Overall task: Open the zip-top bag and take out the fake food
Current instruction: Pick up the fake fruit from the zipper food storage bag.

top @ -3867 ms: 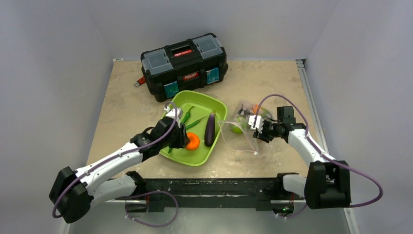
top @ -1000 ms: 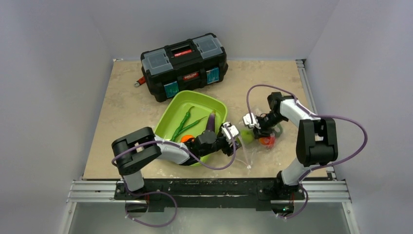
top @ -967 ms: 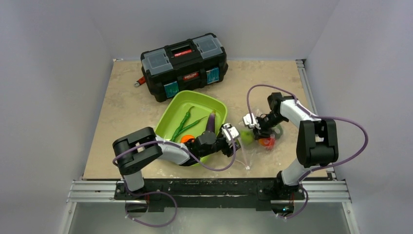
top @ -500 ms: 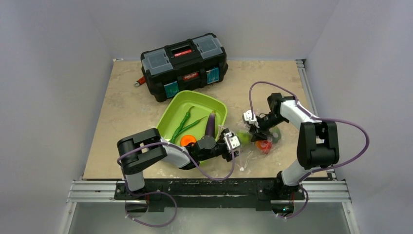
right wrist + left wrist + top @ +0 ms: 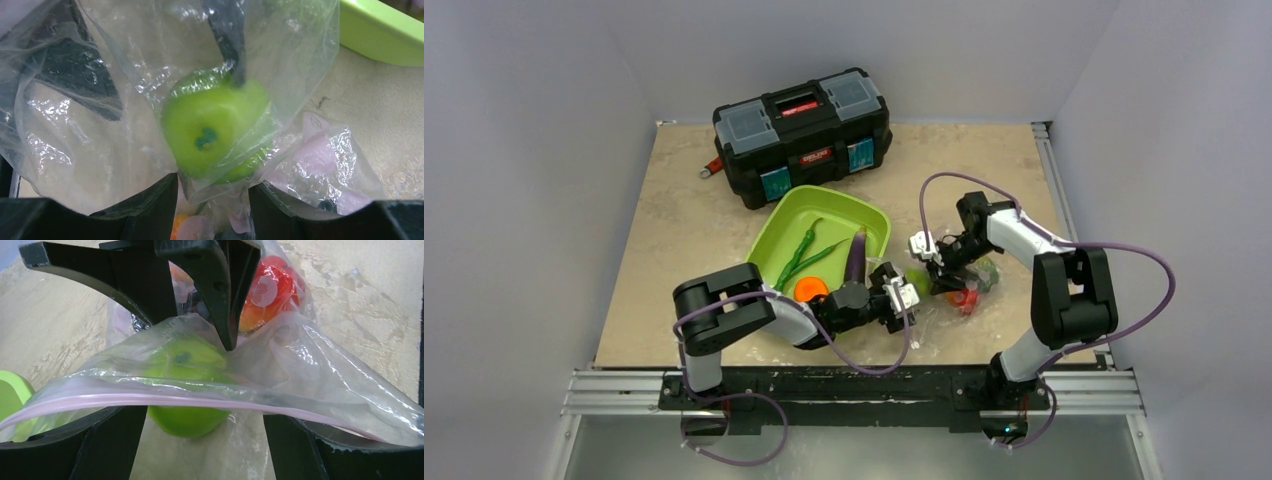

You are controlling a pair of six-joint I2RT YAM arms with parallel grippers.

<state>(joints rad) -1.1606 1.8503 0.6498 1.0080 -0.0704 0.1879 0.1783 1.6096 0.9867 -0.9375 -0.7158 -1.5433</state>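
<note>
Beige stone-look table [image 5: 684, 230], walled in grey, is where the zip-top bag [image 5: 325, 375] lies, just right of the lime-green tray [image 5: 879, 225] and crumpled between the two arms. Its pink zip strip [image 5: 200, 402] is seen draped across the left gripper [image 5: 906, 290], whose jaws are spread wide with nothing clamped. A green apple [image 5: 215, 130] is lodged at the mouth, part of it showing bare below the strip, so the bag is judged to be open; a red piece [image 5: 272, 285] (a strawberry, probably) is seen deeper in. The right gripper [image 5: 190, 330] is set against the apple through the film, jaws apart, with no firm pinch to be made out. Emptying is the step in hand: an eggplant [image 5: 856, 258], chili peppers [image 5: 804, 250] and an orange [image 5: 810, 290] are laid in the tray, with a black toolbox [image 5: 802, 135] behind it. Next, the apple would need to be taken bare past the strip while the film is held back — a slippery hold.
</note>
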